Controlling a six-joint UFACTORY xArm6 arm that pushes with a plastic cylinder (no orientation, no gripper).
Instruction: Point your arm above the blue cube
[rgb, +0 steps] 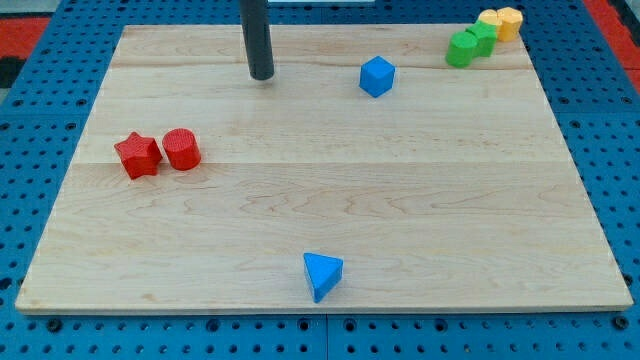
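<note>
The blue cube (377, 76) sits near the view's top, a little right of centre on the wooden board (320, 230). My tip (261, 76) is at the lower end of the dark rod, well to the left of the blue cube at about the same height in the view. It touches no block.
A blue triangular block (321, 275) lies near the view's bottom centre. A red star (138, 155) and a red cylinder (182, 149) sit together at the left. Two green blocks (470, 44) and two yellow blocks (501, 22) cluster at the top right corner.
</note>
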